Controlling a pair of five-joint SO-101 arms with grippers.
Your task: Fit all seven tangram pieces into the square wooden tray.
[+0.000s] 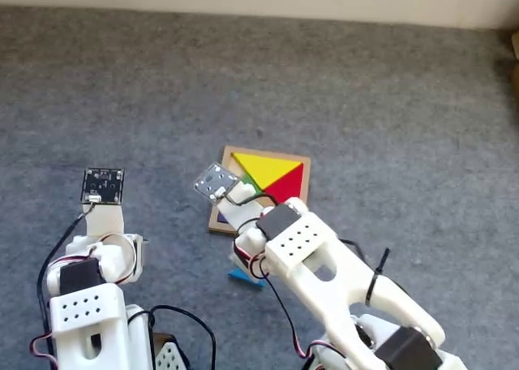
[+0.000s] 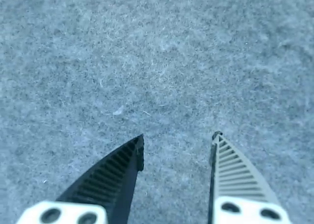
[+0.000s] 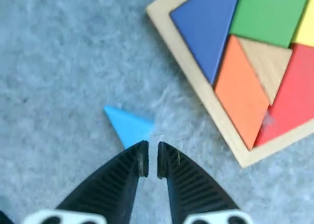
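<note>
Triangle (image 3: 128,127), probably thin, stiff, light wood, lies beside tray (image 3: 206,89); pinch its edges. Jaws of right gripper (image 3: 150,161) sit nearly closed, left gripper (image 2: 177,145) open.

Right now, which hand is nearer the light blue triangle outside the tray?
Right. The right hand is at the light blue triangle, beside the tray; the left hand is off to the side over bare carpet.

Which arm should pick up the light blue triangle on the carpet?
Right. Its gripper sits right at the light blue triangle, beside the tray. The left gripper hangs open over bare carpet, away from both.
</note>
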